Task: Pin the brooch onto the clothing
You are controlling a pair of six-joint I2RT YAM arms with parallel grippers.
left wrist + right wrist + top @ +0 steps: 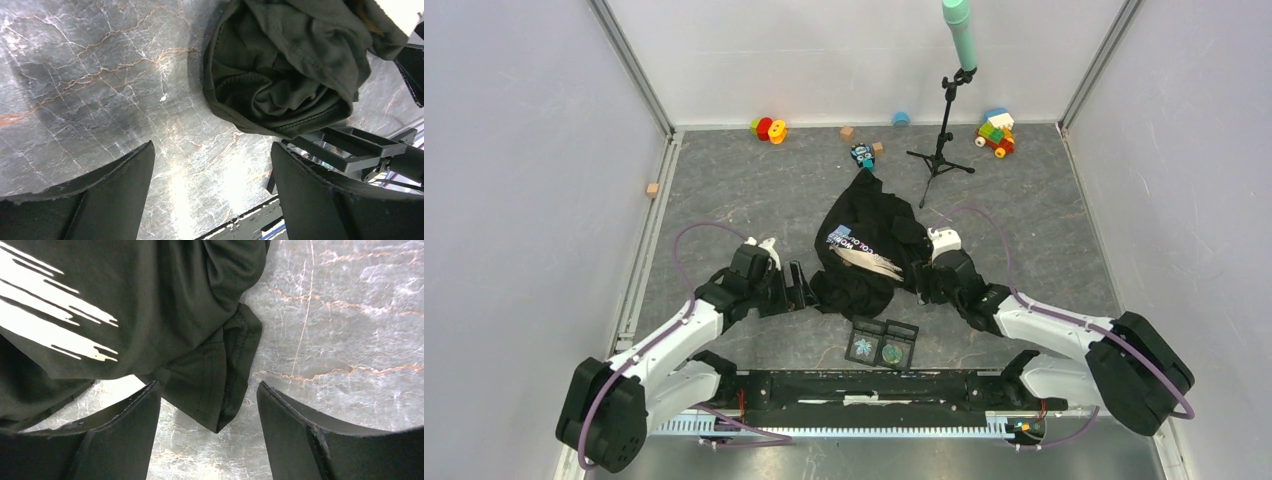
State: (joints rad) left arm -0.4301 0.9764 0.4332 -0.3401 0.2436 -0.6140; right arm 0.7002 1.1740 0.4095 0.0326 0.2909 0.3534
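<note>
Between the two arms, the clothing [864, 250] lies bunched in a heap at the middle of the table [724, 200]. Its long axis runs near to far and tapers to a thin tail at the far end, with the white print showing on its left half. Both arms flank its near end. The left gripper [212, 147] sits just beside the heap's left edge, fingers spread wide over bare marble and the fabric off to its right. The right gripper [207, 385] is closer in, fingers apart, with a hemmed corner of the shirt lying between them but not pinched. Just near of the heap, two black cases [884, 344] hold a pale star-shaped brooch [862, 347] and a round brooch [892, 351], about equally close to either gripper. The shirt probably needs spreading flat first. Open table lies to the far left and to the right, while a microphone stand [944, 140] and the cases crowd the far-right and near sides.
</note>
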